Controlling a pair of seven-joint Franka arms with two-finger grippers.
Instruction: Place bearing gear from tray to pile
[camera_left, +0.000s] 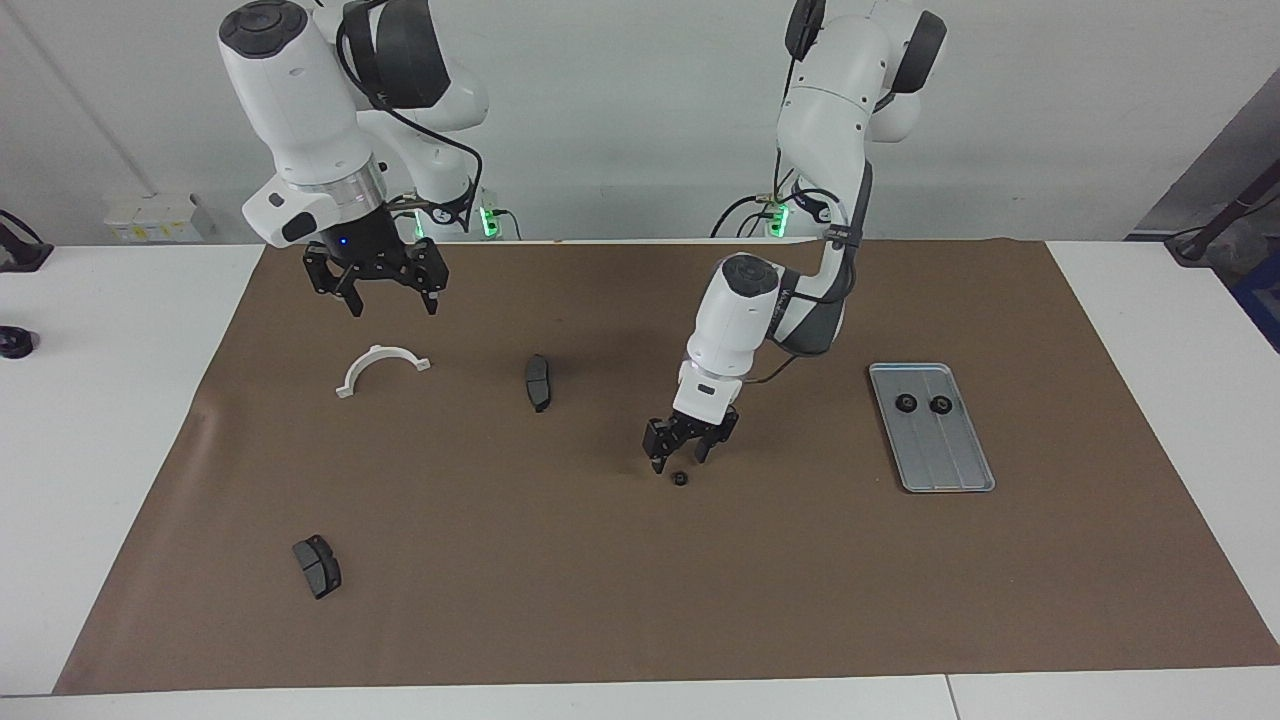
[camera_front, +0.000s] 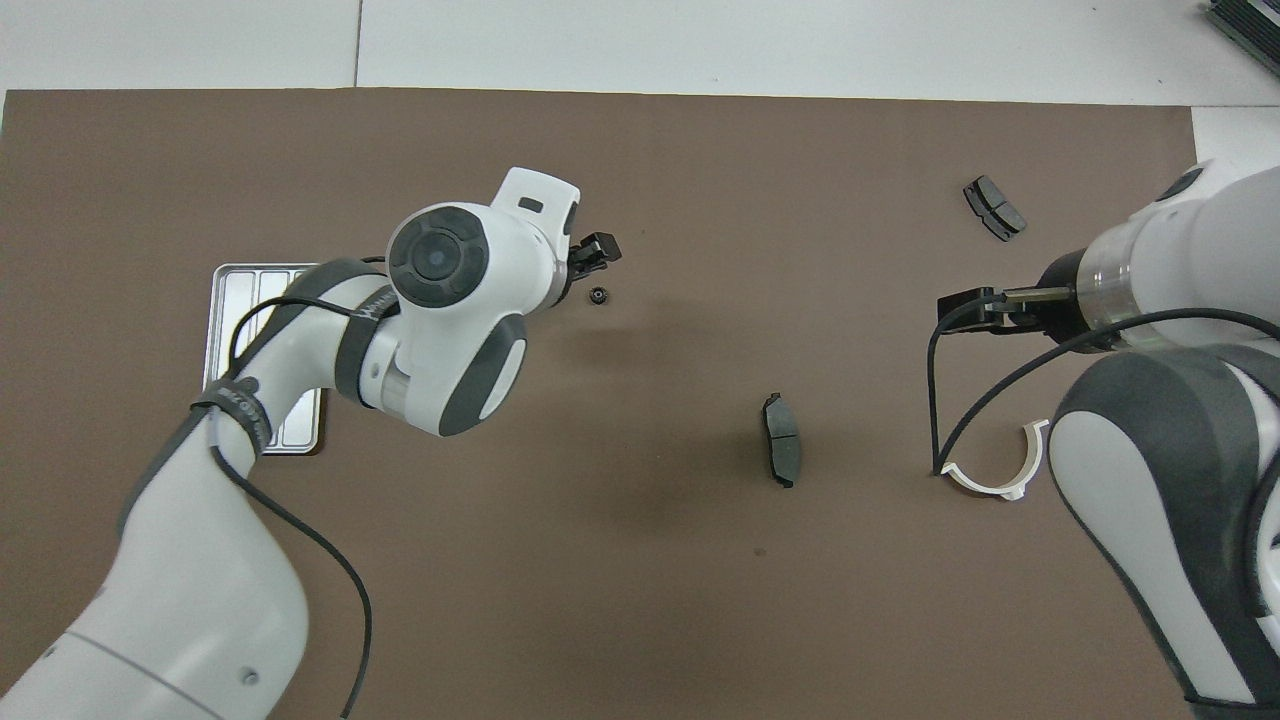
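The silver-grey tray (camera_left: 950, 460) lies on the brown mat toward the left arm's end, with two small black bearing gears (camera_left: 906, 404) (camera_left: 940, 404) on its part nearer the robots. In the overhead view the left arm hides most of the tray (camera_front: 240, 300). A third bearing gear (camera_left: 680, 479) (camera_front: 598, 295) lies alone on the mat near the table's middle. My left gripper (camera_left: 680, 458) (camera_front: 592, 256) is low over it, open, with the gear just below its fingertips and free of them. My right gripper (camera_left: 388, 300) (camera_front: 950, 312) is open and empty, raised over bare mat.
The white half-ring (camera_left: 382, 368) (camera_front: 990, 480) lies toward the right arm's end. A dark brake pad (camera_left: 537, 382) (camera_front: 782, 440) lies near the middle. Another brake pad (camera_left: 317, 566) (camera_front: 993, 208) lies farther from the robots toward the right arm's end.
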